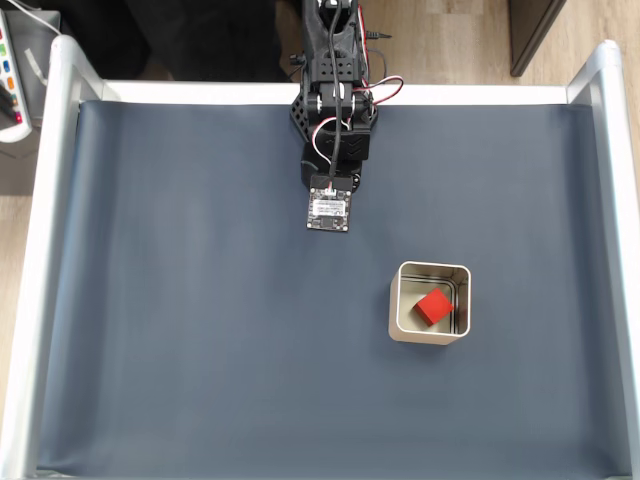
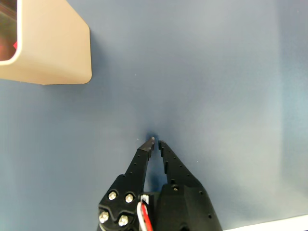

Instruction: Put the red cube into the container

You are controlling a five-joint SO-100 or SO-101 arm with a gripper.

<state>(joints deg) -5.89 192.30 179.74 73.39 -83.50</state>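
In the fixed view the red cube (image 1: 434, 307) lies tilted inside the container (image 1: 402, 318), a square silver tin right of the mat's middle. The black arm (image 1: 333, 110) is folded at the mat's far edge, well apart from the tin. In the wrist view my gripper (image 2: 156, 141) points at bare mat, its two black fingers closed to a thin slit with nothing between them. The container (image 2: 53, 43) sits at that view's upper left corner, with a sliver of the red cube (image 2: 15, 46) showing over its rim.
A dark blue-grey mat (image 1: 200, 330) covers the table, bounded by white rails on the left (image 1: 40, 260), right (image 1: 618, 200) and far sides. A small circuit board (image 1: 329, 210) hangs under the arm's wrist.
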